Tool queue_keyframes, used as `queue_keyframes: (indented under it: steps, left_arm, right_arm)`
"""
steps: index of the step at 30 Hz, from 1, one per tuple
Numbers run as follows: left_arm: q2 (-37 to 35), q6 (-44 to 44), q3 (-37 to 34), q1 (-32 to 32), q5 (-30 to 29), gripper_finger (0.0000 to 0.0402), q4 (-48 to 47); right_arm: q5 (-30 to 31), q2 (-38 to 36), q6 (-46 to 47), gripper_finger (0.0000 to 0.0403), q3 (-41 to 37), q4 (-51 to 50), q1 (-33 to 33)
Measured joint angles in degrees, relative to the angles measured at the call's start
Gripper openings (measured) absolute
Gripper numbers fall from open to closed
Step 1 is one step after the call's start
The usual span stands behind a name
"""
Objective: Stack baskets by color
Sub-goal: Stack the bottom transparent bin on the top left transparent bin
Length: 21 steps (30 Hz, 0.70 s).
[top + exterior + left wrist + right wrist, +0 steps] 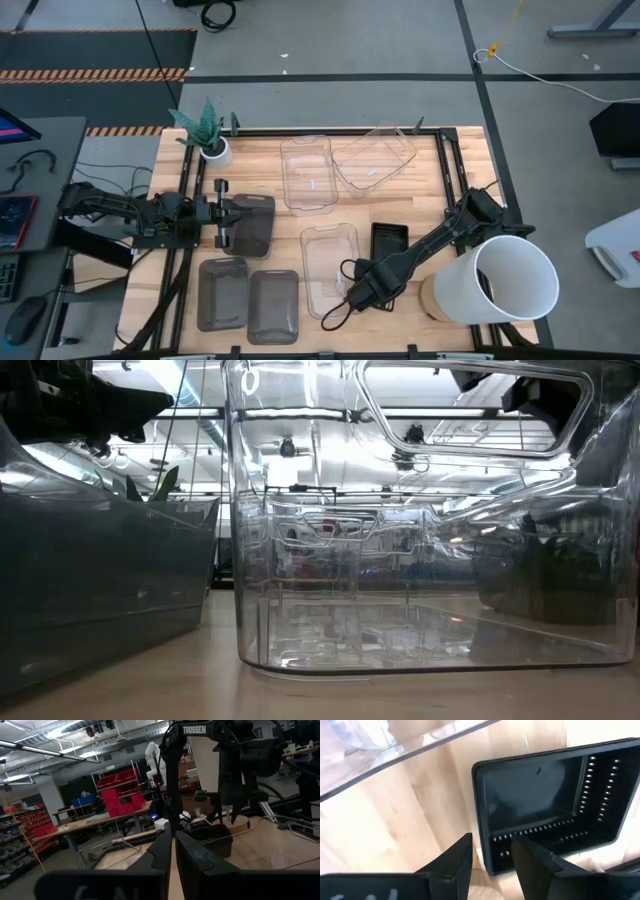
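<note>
My right gripper (491, 842) stands open, pointing down, just above the near corner of a black perforated basket (550, 800); one finger is over its inside and one is outside, neither touching. In the high view the right gripper (362, 292) is between a clear basket (330, 262) and the white bucket, with a black basket (388, 242) beside the arm. My left gripper (173, 837) is shut at the table's left (238, 211), over a dark grey basket (252, 228); whether it touches it does not show. Two dark grey baskets (222, 292) (272, 305) sit at the front.
Two more clear baskets (307, 172) (373, 155) stand at the back, the right one askew. A big white bucket (505, 280) lies at the right front beside my right arm. A small plant pot (213, 150) is at the back left. Bare wood (420, 185) shows mid-right.
</note>
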Motion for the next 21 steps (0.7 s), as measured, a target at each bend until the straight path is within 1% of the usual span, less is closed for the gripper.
queue_keyframes:
  steps: [3, 7, 13, 19, 21]
  left_arm:
    - [0.01, 0.02, 0.01, -0.01, 0.01, 0.0036, 0.00]
    - [-0.01, 0.01, 0.01, -0.01, 0.00, 0.0032, 0.00]
    - [-0.01, 0.01, 0.00, 0.01, 0.01, 0.0025, 0.02]
    - [-0.01, 0.02, -0.01, -0.01, 0.00, 0.0032, 0.02]
    - [0.00, 0.02, 0.00, 0.00, 0.01, 0.0034, 0.02]
  right_arm:
    - [0.73, 0.00, -1.72, 0.0142, 0.82, 0.24, 0.00]
    - [4.80, -0.02, -6.40, 0.0141, 1.62, 3.72, -0.24]
    - [5.63, -0.08, -14.64, 0.0139, 1.61, 7.90, -1.87]
    - [6.54, -3.87, -19.29, 0.0133, 1.59, 7.91, -4.80]
    - [8.59, -4.89, -21.67, 0.0133, 1.59, 7.93, -5.81]
